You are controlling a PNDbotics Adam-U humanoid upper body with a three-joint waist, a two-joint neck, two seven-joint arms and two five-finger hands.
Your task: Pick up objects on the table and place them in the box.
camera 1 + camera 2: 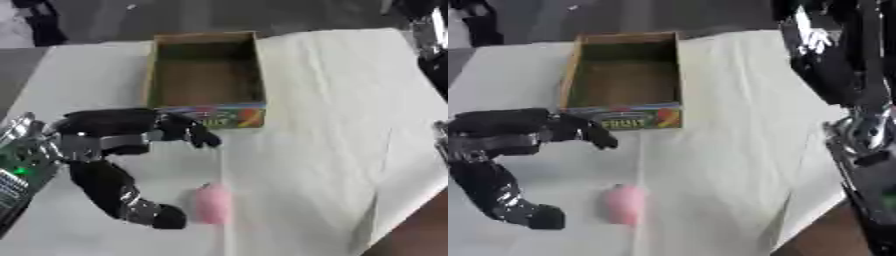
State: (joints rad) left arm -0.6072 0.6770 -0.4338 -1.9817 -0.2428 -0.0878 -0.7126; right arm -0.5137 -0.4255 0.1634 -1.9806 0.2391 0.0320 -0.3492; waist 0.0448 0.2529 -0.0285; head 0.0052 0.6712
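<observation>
One word, "FRUIT", reads on the colourful front panel of the open cardboard box by the surface's far edge. Nearer, a smooth rounded pink object lies beside the left hand, whose fingers spread open, empty.

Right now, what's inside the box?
The box shows only its bare brown floor. The near front wall hides the strip behind it. The pink object lies outside on the table by the left hand.
</observation>
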